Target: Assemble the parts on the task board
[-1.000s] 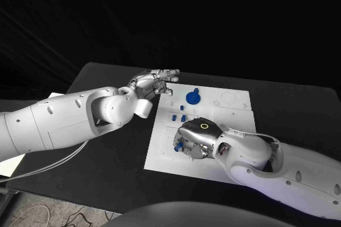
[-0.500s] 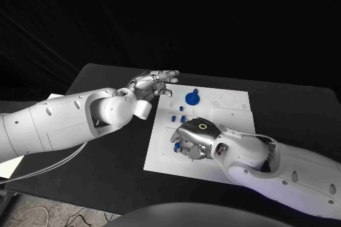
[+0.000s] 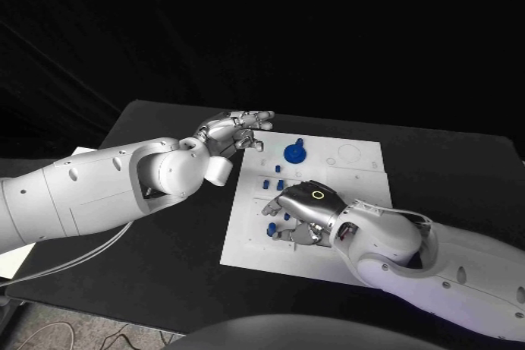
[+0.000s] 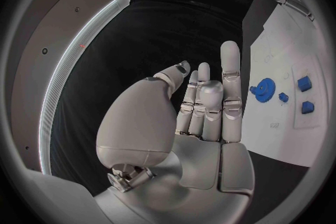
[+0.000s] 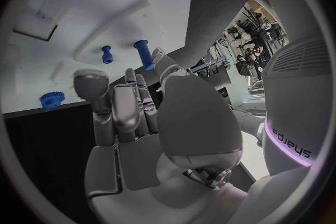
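The right hand (image 3: 306,212) hangs low over the near-left part of the task board (image 3: 361,184), fingers spread downward and holding nothing; its wrist view shows those fingers (image 5: 129,109) loosely extended with a tall blue peg (image 5: 144,54) and a shorter blue peg (image 5: 106,54) beyond them, which the head view half hides under the hand. A small blue part (image 3: 270,228) lies just beside the fingertips. The left hand (image 3: 233,127) hovers off the board's far-left corner, fingers straight, close together and empty; its wrist view gives the blue gear (image 4: 264,90) and two blue blocks (image 4: 304,83); from the head the gear (image 3: 295,149) stands near the far edge.
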{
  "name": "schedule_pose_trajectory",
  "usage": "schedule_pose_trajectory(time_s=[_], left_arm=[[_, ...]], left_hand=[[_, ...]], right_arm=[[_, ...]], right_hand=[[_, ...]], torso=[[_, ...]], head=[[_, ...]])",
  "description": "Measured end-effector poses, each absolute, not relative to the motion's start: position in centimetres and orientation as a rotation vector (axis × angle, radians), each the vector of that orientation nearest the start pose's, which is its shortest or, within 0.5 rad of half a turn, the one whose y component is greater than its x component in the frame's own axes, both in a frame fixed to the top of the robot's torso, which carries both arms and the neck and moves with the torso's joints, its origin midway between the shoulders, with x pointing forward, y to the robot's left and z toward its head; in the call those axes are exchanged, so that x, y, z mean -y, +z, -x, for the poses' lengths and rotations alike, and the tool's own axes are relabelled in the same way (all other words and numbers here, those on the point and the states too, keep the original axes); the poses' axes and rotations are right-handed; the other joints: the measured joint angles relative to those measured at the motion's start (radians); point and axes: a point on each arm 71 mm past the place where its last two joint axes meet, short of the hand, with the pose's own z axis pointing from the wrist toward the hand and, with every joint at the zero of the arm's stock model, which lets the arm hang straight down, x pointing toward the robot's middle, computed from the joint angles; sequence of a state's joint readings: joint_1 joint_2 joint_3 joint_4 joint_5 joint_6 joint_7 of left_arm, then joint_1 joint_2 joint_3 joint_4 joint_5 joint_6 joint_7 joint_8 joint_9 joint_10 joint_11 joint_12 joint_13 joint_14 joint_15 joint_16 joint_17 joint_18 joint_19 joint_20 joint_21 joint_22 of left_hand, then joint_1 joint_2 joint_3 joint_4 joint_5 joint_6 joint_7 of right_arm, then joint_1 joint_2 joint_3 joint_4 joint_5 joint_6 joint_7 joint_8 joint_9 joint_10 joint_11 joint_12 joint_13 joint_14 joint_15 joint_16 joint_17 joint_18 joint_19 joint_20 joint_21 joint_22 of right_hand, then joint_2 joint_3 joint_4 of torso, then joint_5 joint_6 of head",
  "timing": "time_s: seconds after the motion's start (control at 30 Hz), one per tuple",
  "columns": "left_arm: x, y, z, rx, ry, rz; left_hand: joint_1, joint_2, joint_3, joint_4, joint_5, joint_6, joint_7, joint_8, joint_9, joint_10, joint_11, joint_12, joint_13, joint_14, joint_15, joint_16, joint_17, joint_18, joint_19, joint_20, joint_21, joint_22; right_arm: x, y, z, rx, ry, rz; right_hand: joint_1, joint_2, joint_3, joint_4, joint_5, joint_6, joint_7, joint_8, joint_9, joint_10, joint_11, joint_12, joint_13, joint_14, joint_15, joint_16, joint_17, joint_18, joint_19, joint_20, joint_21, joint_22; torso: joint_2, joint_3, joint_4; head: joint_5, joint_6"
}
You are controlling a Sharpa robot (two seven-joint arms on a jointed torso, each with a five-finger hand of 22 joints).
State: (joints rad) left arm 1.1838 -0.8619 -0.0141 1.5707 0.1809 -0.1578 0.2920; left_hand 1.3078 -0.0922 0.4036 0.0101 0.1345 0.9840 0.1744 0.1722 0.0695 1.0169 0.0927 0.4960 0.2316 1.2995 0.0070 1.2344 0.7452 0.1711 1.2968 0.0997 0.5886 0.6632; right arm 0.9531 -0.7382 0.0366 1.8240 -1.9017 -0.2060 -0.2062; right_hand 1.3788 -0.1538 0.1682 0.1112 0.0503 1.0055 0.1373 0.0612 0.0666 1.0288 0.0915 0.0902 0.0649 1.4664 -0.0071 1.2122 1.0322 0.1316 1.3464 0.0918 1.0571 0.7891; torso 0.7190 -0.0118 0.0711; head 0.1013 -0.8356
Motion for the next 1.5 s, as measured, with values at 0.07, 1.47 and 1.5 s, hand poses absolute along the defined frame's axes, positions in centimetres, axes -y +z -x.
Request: schedule_pose_trajectory(time_s=[0.07,1.47,1.5], left_arm=[[-19.8,-18.1,-47.8,-1.52,-1.724,1.346],[-20.4,-19.3,-47.6,-1.533,-1.693,1.366],[-20.4,-19.3,-47.6,-1.533,-1.693,1.366]], left_hand=[[0.0,0.0,0.0,0.0,0.0,0.0,0.0,0.0,0.0,0.0,0.0,0.0,0.0,0.0,0.0,0.0,-0.001,0.0,0.0,0.0,0.0,0.0],[0.0,0.0,0.0,0.0,0.0,0.0,0.0,0.0,0.0,-0.007,0.0,0.0,0.001,0.0,0.0,0.0,-0.004,0.0,0.0,0.0,0.0,0.0],[0.0,0.0,0.0,0.0,0.0,0.0,0.0,0.0,0.0,-0.007,0.0,0.0,0.001,0.0,0.0,0.0,-0.004,0.0,0.0,0.0,0.0,0.0]], right_arm=[[7.9,-21.7,-36.4,-1.611,0.822,0.581],[24.1,-21.7,-36.2,-1.935,0.374,-0.063],[24.1,-21.8,-36.2,-1.939,0.371,-0.06]], right_hand=[[0.01,0.003,-0.017,0.006,0.0,0.0,0.0,0.0,0.001,0.0,0.0,0.003,0.0,0.0,0.0,0.0,-0.002,0.0,0.004,0.004,-0.005,-0.003],[-0.156,0.102,-0.307,0.181,0.203,0.021,-0.047,0.202,0.083,0.436,-0.085,1.057,1.051,-0.002,-0.059,0.283,0.276,-0.055,0.117,-0.063,0.314,0.451],[-0.156,0.103,-0.308,0.181,0.203,0.021,-0.047,0.202,0.083,0.435,-0.085,1.059,1.051,-0.002,-0.059,0.283,0.276,-0.055,0.117,-0.063,0.314,0.452]], torso=[[0.0,0.0,-0.0002],[-0.013,-0.0013,-0.039],[-0.013,-0.0014,-0.039]], head=[[-0.002,0.003],[-0.154,0.056],[-0.154,0.055]])
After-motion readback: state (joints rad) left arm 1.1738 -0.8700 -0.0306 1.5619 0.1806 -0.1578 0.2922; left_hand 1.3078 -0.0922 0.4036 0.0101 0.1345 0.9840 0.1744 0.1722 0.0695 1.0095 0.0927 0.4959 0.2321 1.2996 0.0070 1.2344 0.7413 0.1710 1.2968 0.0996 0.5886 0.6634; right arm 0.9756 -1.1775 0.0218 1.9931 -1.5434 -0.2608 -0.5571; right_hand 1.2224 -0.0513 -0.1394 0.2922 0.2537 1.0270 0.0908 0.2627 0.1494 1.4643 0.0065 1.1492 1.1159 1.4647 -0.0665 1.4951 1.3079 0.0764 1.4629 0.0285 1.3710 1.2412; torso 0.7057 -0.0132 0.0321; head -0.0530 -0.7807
